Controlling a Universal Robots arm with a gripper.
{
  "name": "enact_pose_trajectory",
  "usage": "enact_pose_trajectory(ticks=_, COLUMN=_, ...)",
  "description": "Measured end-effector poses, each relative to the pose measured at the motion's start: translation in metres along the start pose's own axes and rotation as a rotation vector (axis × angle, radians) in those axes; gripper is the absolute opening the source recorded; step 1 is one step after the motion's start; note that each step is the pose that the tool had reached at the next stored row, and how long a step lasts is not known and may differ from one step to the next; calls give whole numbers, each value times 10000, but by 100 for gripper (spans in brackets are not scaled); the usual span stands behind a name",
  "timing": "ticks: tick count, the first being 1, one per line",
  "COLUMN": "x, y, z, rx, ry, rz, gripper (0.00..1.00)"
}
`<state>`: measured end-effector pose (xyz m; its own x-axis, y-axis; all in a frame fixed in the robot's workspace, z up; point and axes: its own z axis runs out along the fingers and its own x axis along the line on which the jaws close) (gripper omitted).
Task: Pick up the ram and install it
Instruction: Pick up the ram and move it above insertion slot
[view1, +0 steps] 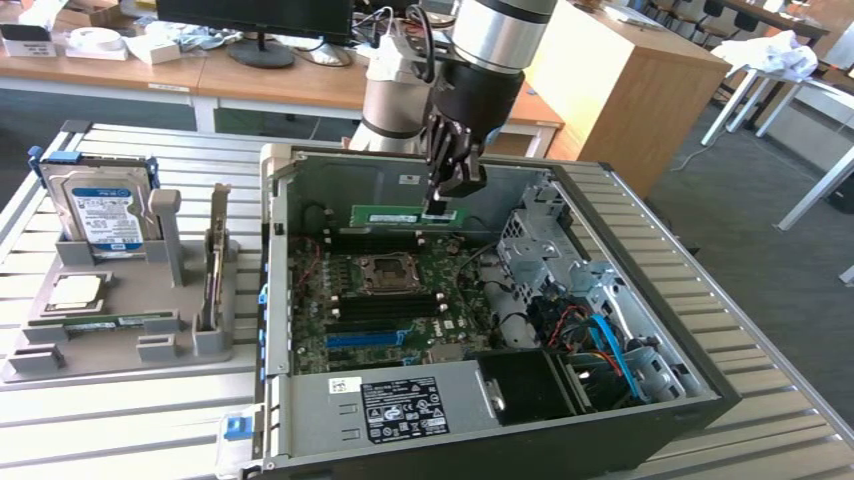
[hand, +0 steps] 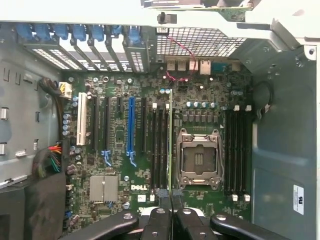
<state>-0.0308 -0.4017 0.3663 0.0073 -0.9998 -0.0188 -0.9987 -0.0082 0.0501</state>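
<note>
**Clamped on the ram over the motherboard**

Grips the ram (view1: 394, 214) by one end in the gripper (view1: 439, 208), fingers pressed tight on it. Hangs level inside the open computer case (view1: 347, 185), above the motherboard (view1: 314, 330), edge-on along the memory slots (hand: 159, 145) beside the processor socket (hand: 199, 157).

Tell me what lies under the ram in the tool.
Under the ram, held edge-down by the shut tool, is the motherboard: black memory slots beside the processor socket. The strip of board right below the stick is covered by its edge.
</note>
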Motion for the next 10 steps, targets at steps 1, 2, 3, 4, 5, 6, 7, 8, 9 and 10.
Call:
enact_pose_trajectory(ticks=1, x=10, y=0, z=-1, rx=0, ry=1, rz=0, gripper=11)
enact_pose_trajectory(ticks=2, x=22, y=0, z=-1, rx=-1, ry=1, rz=0, gripper=11)
enact_pose_trajectory(ticks=3, x=33, y=0, z=-1, rx=-1, ry=0, rz=0, gripper=11)
enact_pose_trajectory(ticks=4, x=46, y=0, z=-1, rx=-1, ry=0, rz=0, gripper=11)
enact_pose_trajectory(ticks=5, x=59, y=0, z=-1, rx=-1, ry=0, rz=-1, gripper=11)
enact_pose_trajectory(ticks=6, x=68, y=0, z=-1, rx=-1, ry=0, rz=0, gripper=11)
enact_pose_trajectory(ticks=7, x=71, y=1, z=-1, rx=-1, ry=-1, rz=1, gripper=11)
enact_pose_trajectory(ticks=8, x=71, y=1, z=-1, rx=-1, ry=0, rz=1, gripper=11)
enact_pose_trajectory(ticks=9, x=71, y=1, z=-1, rx=-1, ry=-1, rz=2, gripper=11)
enact_pose_trajectory(ticks=10, x=71, y=0, z=-2, rx=-2, ry=0, rz=0, gripper=11)
